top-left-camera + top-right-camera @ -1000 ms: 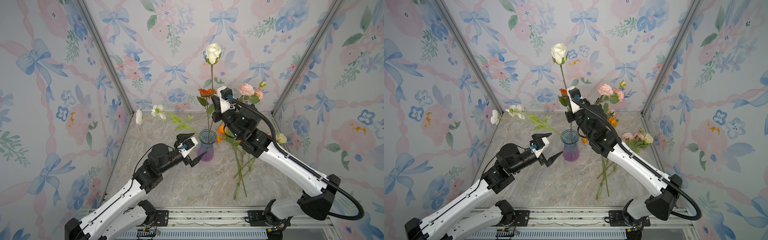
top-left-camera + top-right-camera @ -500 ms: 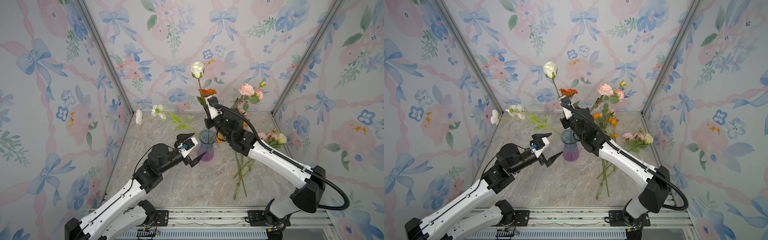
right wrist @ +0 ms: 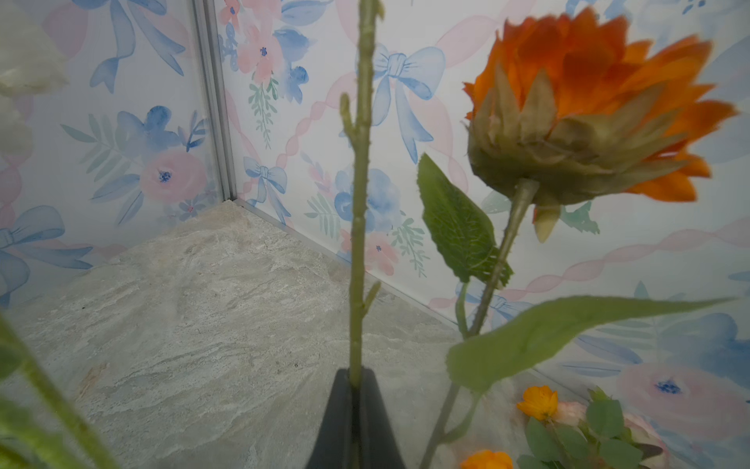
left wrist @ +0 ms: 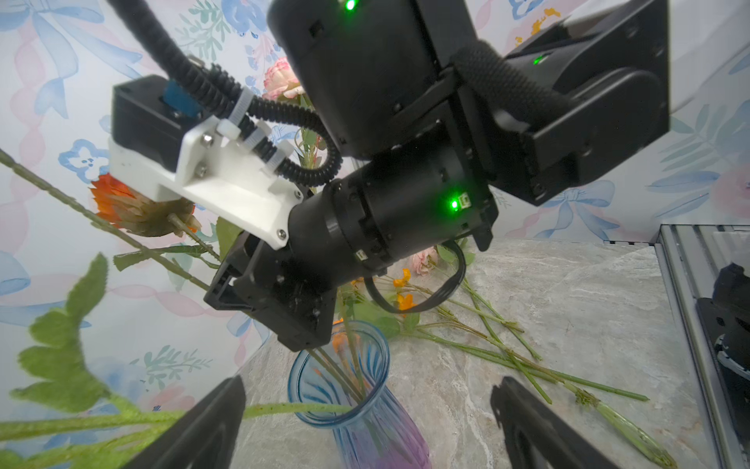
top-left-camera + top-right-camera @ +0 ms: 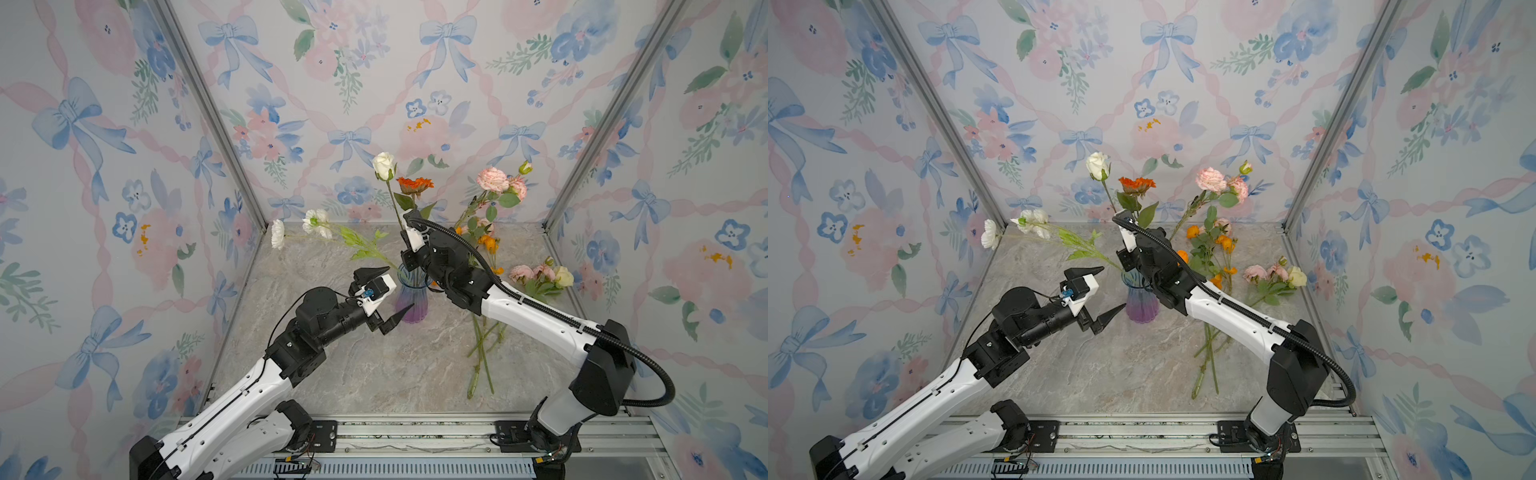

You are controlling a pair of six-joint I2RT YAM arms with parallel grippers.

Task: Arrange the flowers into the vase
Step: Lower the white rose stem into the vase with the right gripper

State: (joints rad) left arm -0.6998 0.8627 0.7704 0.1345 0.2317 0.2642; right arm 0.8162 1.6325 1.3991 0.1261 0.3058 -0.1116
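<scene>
Rose (image 5: 383, 165) lower, closer to vase (image 5: 415, 300)

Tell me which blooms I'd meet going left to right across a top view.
In a top view: white carnation → white rose → orange bloom → pink carnation → pale yellow bloom.
</scene>
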